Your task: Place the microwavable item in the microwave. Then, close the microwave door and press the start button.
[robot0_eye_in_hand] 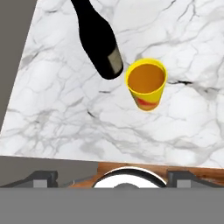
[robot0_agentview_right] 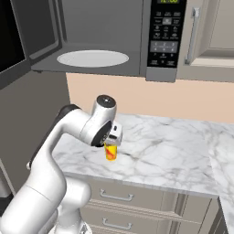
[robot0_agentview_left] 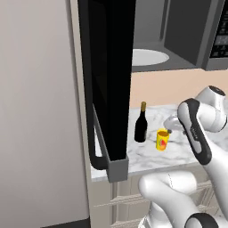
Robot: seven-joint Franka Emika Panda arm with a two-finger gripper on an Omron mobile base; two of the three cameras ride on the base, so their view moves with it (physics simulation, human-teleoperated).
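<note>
Two dark fingertips set wide apart at the bottom of the hand view, clamped on nothing; gripper pointed down at the marble counter, hanging over its front edge, short of the yellow cup. Cup upright on the counter near its front left part, open mouth up, red-orange mark on its side, clear of both tips. Just left of it, close beside but apart, a dark wine bottle with a gold cap, upright. Higher up, the microwave with its cavity open and the white turntable bare, button panel on the right. Microwave door swung out to the left, with the long bar handle down its near face, blocking the left part of the cavity in the left base view. Bottle neck cut off by the top edge in the hand view; from the right base view, cup rim partly covered by the hand, so contact there hard to judge. Arm raised from the base, bent sharply at the elbow, wrist turned downward over the counter's front edge.
</note>
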